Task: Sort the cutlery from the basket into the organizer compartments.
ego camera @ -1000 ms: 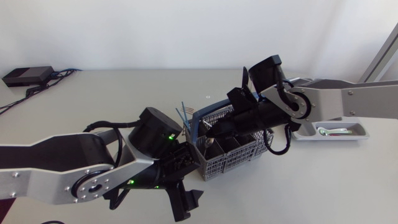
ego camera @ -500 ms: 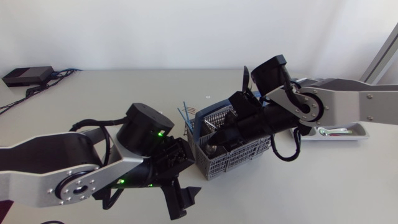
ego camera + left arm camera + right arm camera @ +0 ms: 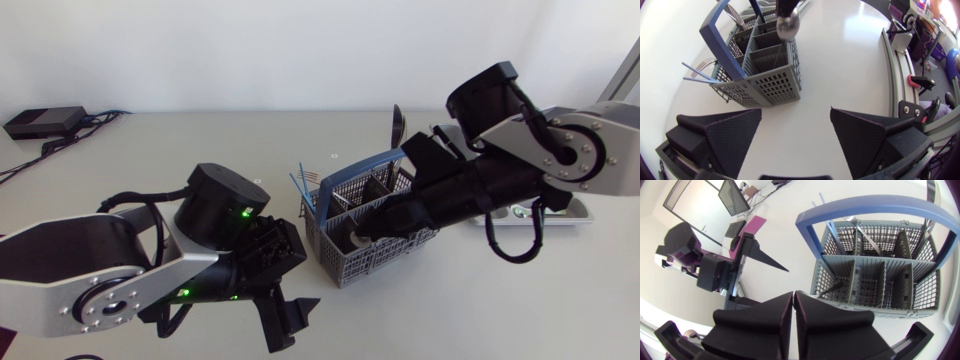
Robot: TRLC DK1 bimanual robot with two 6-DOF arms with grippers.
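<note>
Robotics lab: plain white table [image 3: 200, 140], left arm [image 3: 100, 270], right arm [image 3: 570, 150], cabled power brick [image 3: 45, 122].

Grey perforated basket [image 3: 771, 82] with blue handle [image 3: 865, 204]; silver spoon [image 3: 788, 24]; matte black left gripper [image 3: 795, 117] and right gripper [image 3: 793, 296]; white worktop [image 3: 840, 65].

Left arm [image 3: 70, 275], right arm [image 3: 590, 140]: silver-grey screwed links, black joints, cables.

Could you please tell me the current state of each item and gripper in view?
left gripper: open, empty, basket ahead of it.
right gripper: shut on the metal utensil.
metal utensil: held over the basket, rounded end up.
basket: upright, handle up, cutlery inside.
organizer: on the table, mostly hidden behind the right arm.
</note>
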